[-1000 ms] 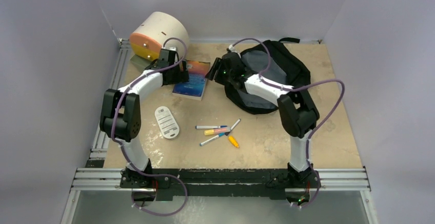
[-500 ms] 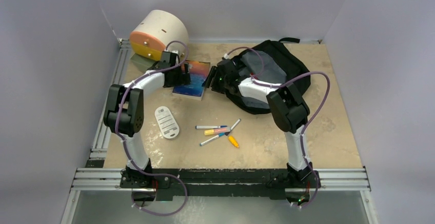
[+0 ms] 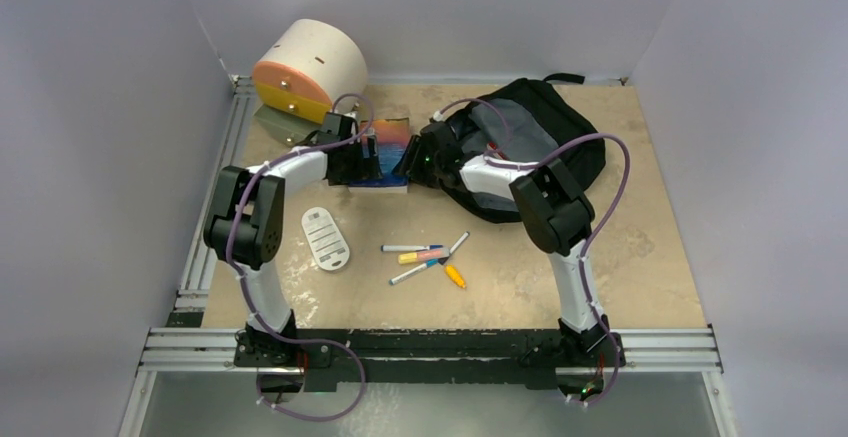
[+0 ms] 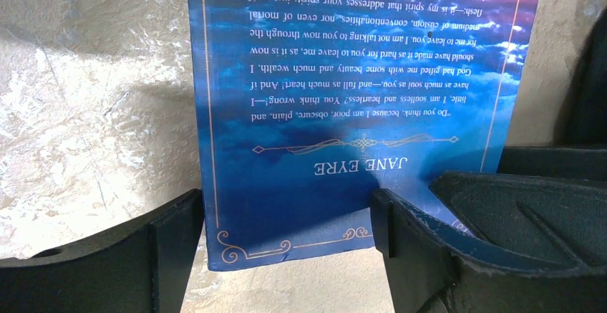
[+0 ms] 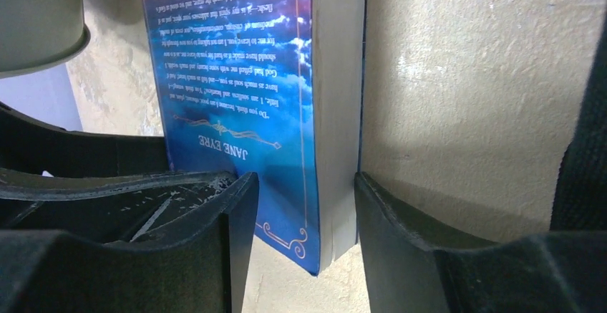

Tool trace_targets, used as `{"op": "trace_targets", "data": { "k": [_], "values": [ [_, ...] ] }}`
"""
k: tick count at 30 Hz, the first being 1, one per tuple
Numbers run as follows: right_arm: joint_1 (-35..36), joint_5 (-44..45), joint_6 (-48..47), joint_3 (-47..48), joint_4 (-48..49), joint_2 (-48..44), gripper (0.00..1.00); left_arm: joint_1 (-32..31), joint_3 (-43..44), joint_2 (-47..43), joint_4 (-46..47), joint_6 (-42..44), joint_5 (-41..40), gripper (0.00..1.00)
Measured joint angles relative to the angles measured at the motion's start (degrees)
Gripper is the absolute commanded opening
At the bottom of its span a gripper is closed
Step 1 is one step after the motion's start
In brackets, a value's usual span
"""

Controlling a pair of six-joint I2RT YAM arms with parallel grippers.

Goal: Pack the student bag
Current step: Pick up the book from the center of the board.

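We are stretching our left arm (image 3: 288, 166) forward and toward the middle, elbow raised and wrist low. Our left gripper (image 3: 368, 160) is pointing rightward with its jaws wide apart. Our right arm (image 3: 492, 170) is reaching forward and leftward. Our right gripper (image 3: 408, 162) is facing the left one, nearly meeting it, jaws partway apart. Whether they are clamping, we cannot tell.

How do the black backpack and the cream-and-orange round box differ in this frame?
The student bag is black; the box is cream with an orange face. The bag lies soft and slumped, while the box holds a rigid drum shape on its side. The bag is at the far right, the box in the far left corner. Both sit along the far edge, flanking the book.
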Motion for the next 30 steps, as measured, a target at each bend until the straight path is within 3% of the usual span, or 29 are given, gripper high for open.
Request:
{"op": "trace_targets", "data": {
  "k": [9,15,20,30],
  "values": [
    [-0.7,-0.1,0.0,-0.4,-0.1,0.0,0.22,-0.9,-0.3,-0.4,0.1,-0.7,-1.4,0.82],
    [-1.0,2.0,-0.7,-6.4,3.5,-4.4,0.0,-3.4,-3.7,-3.3,0.3,-1.2,-1.6,0.82],
    [-1.2,1.8,-1.6,-11.4,3.8,-8.5,0.0,-6.0,-7.8,-6.9,0.3,-2.1,-0.7,0.82],
    [-1.0,1.5,-2.8,-12.4,2.6,-10.6,0.0,-6.5,-10.7,-12.5,0.5,-1.9,-0.4,0.83]
  ]
}}
